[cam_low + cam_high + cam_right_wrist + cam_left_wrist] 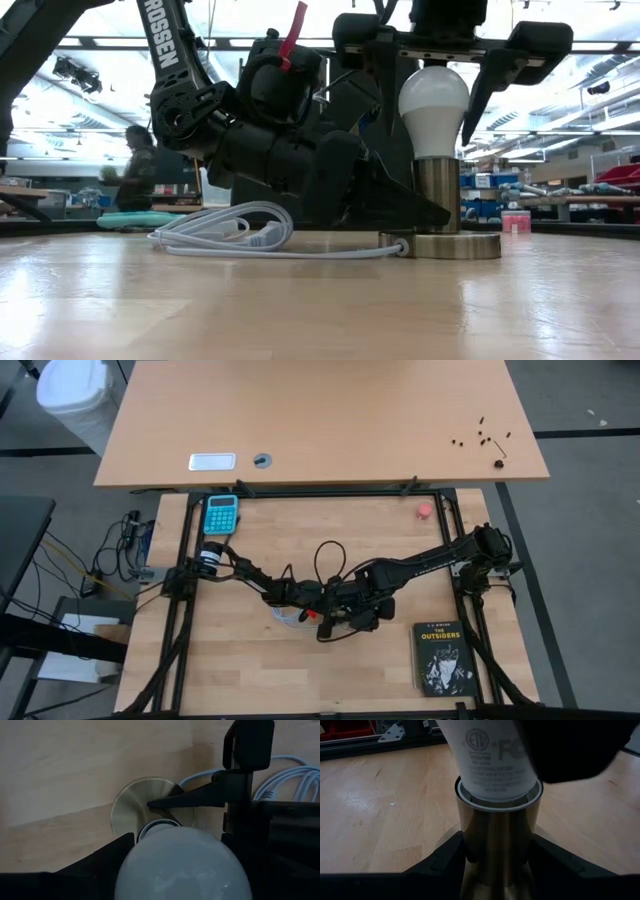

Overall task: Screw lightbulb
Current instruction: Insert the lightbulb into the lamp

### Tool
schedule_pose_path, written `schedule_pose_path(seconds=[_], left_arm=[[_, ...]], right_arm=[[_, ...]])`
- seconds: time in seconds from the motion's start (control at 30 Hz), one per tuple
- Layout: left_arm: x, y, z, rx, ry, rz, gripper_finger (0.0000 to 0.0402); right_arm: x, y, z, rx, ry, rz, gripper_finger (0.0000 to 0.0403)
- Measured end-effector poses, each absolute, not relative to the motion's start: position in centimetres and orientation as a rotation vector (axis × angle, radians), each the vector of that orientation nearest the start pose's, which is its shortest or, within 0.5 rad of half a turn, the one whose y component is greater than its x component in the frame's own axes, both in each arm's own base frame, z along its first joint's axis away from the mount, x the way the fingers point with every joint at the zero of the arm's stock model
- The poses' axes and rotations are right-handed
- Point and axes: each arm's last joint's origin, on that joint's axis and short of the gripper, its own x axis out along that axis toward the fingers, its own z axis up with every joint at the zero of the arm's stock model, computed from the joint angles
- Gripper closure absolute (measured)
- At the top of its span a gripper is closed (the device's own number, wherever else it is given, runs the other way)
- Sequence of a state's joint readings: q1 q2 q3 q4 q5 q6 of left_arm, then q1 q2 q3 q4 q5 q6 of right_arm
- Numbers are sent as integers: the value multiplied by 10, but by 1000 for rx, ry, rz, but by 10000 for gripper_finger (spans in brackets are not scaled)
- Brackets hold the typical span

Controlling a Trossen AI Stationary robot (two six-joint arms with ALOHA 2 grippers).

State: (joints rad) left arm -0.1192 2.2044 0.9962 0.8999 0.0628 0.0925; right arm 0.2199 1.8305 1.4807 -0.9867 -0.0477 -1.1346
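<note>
The white frosted lightbulb (433, 98) stands upright with its neck (492, 765) in the brass socket's stem (437, 195). The stem rises from a round brass base disc (445, 245) lying flat on the wooden table. My right gripper (433, 70) comes down over the bulb and is open around it; in the high view it (343, 612) hides the bulb. My left gripper (495, 862) reaches in level from the table's left and is shut on the stem. A white cord (230, 235) lies coiled left of the disc. My left gripper pinches the socket's brass stem (495, 835) between its two fingers (447, 857), below the rim. It comes level from the table's left. The socket stands upright with its base disc on the table. My right gripper has the bulb's round globe (180, 865) between its two open fingers (95, 865), not gripped, one on each side. The fingers point down from above. The bulb stands upright with its neck in the socket.
A black book (442, 658) lies near the table's front right. A blue calculator (221, 513) sits at the far left and a small pink-red object (424, 510) at the far right. A person (135, 175) is in the room behind.
</note>
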Motion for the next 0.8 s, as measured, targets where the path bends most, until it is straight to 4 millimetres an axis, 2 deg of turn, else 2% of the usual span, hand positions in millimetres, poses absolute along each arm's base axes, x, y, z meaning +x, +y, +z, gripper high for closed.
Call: schedule_pose_path(seconds=[0.4,0.8], left_arm=[[408,-51,79,97,300,-188,206],[408,-51,79,103,300,-186,206]], right_arm=[[351,78,235,-1023,1087,943,45],[351,77,227,-1068,1108,917,65]])
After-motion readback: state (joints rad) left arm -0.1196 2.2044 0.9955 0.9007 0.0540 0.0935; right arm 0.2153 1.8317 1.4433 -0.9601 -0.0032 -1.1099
